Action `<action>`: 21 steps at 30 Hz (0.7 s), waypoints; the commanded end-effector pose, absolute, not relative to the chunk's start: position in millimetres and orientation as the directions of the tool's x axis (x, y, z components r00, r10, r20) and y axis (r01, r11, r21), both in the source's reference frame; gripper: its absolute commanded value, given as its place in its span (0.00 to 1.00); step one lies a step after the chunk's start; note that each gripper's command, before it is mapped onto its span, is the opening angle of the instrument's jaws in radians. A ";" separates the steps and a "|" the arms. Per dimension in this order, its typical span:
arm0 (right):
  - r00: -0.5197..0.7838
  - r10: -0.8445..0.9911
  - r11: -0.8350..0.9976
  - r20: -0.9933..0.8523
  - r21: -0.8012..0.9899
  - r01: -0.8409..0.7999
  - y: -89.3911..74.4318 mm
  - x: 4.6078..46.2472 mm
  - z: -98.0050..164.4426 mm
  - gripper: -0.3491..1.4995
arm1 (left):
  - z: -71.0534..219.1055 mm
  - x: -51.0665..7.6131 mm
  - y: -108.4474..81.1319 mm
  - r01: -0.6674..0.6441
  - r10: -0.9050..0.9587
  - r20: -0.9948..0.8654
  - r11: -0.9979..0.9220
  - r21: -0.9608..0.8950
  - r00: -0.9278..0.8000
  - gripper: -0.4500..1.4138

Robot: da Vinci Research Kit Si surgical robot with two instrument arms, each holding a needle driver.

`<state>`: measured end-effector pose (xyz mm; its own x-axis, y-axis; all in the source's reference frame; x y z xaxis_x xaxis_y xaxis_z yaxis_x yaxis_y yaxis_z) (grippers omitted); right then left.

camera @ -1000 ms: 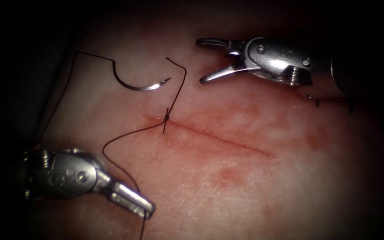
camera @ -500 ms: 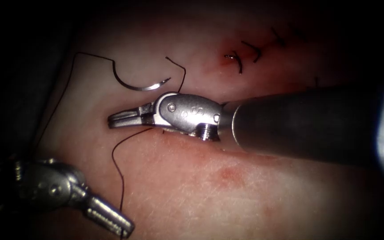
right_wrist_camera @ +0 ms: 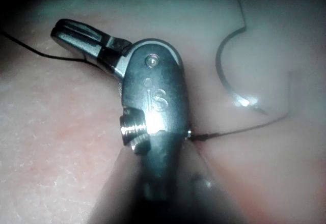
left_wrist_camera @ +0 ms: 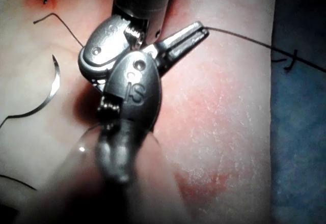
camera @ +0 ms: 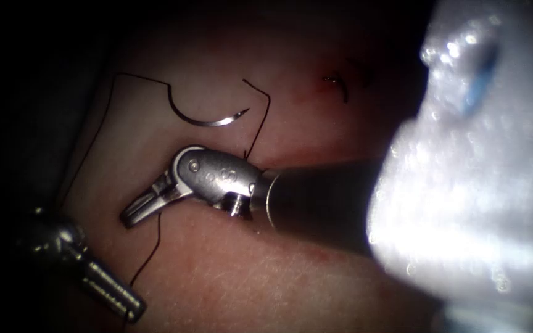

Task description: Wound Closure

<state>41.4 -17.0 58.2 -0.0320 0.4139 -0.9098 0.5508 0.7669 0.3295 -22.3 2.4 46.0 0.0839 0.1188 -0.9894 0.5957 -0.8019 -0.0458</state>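
The curved needle (camera: 208, 120) lies free on the tissue (camera: 229, 283), above the left end of the cut, held by neither tool. It also shows beside the tools as the needle (left_wrist_camera: 51, 89) and the needle (right_wrist_camera: 226, 76). My left tool (camera: 132, 310) sits low at the left, jaws shut on the thread (camera: 149, 253); close up, the thread (left_wrist_camera: 254, 40) leaves the left tool's tip (left_wrist_camera: 201, 29). My right tool (camera: 128, 219) reaches across the cut with jaws shut, lying over the thread. Thread (right_wrist_camera: 30, 52) runs under the right tool's jaws (right_wrist_camera: 61, 30); I cannot tell if it is gripped.
A short thread tail (camera: 260, 111) rises from beside the right tool's wrist. Older stitches (camera: 340, 86) with red fluid sit at the upper right. The right arm's shaft (camera: 316, 197) covers the cut. A blue drape (left_wrist_camera: 300, 147) borders the tissue.
The right tool swung from the upper right down and leftward over the cut, and its open jaws shut. The left tool drew back toward the lower left with the thread.
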 end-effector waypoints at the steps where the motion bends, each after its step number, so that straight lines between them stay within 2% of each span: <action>1: -0.027 0.429 0.744 -0.903 0.336 0.578 -18.3 42.3 58.8 0.00 | 46.9 -22.4 2.7 0.599 0.124 -0.988 -0.799 -0.045 0.090 0.00; 5: -0.006 0.454 0.673 -0.891 0.339 0.657 -20.8 42.5 58.8 0.00 | 48.3 -20.7 5.1 0.596 0.137 -0.987 -0.801 -0.062 0.081 0.00; 14: 0.017 0.489 0.665 -0.872 0.385 0.640 -21.8 41.4 57.5 0.00 | 53.8 -20.1 7.2 0.526 0.107 -0.994 -0.845 -0.097 -0.012 0.00; 21: -0.055 0.559 0.738 -0.827 0.465 0.489 -20.5 39.9 56.5 0.00 | 59.5 -19.7 8.9 0.460 0.102 -0.988 -0.876 -0.143 -0.113 0.00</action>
<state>38.8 -19.9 56.0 -0.0641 0.5665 -0.8216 0.4655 0.7452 0.4775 -19.1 9.2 59.6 -0.1231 0.1022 -0.9871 0.4520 -0.8798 -0.1474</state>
